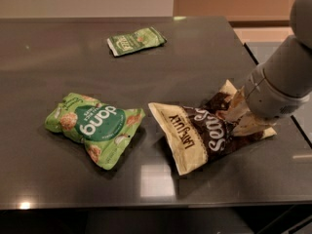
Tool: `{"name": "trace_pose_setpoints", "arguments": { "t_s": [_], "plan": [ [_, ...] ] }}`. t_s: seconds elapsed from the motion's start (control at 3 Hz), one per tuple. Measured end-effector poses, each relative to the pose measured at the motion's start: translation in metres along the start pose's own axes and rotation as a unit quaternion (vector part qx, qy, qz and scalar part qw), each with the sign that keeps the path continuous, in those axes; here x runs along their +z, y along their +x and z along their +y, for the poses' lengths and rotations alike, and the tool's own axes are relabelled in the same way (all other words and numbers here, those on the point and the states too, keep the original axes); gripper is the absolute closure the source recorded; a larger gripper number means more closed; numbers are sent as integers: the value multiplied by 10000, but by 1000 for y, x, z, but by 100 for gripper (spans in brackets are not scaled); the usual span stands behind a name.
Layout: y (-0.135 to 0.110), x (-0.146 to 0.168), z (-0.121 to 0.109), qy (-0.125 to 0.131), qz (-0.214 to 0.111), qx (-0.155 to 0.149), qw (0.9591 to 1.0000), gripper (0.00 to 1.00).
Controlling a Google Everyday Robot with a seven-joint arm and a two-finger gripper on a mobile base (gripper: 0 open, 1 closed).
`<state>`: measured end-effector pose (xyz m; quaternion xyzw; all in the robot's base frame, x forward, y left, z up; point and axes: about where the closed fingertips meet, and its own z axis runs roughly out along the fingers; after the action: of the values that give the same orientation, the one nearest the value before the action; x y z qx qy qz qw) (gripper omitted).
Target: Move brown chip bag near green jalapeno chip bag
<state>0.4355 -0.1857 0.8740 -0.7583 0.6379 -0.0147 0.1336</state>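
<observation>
The brown chip bag (pixel 200 135) lies flat at the front right of the dark table (pixel 195 62), with "LATE JULY" facing me. My gripper (pixel 239 117) is at the bag's right end, and its pale fingers (pixel 236 106) pinch the crumpled top edge. The grey arm (pixel 282 82) comes in from the right. The green jalapeno chip bag (pixel 135 40) is a small flat dark green packet lying far back, left of centre, well away from the brown bag.
A puffy light green "dang" bag (pixel 92 126) lies at the front left, close beside the brown bag's left corner. The table's right edge (pixel 287 126) runs just past the gripper, and the front edge is near the bags.
</observation>
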Motion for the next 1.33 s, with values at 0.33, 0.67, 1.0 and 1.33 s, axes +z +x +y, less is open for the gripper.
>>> {"name": "trace_pose_setpoints", "arguments": {
  "t_s": [0.33,0.67,1.0,1.33],
  "plan": [
    [1,0,-3,15,40,-14,10000,87],
    [-1,-5,-14,146,157,16,9998,100],
    [-2,-10,-48,427,273,94,9987,100],
    [-10,-11,-98,892,437,114,9950,100]
  ]
}}
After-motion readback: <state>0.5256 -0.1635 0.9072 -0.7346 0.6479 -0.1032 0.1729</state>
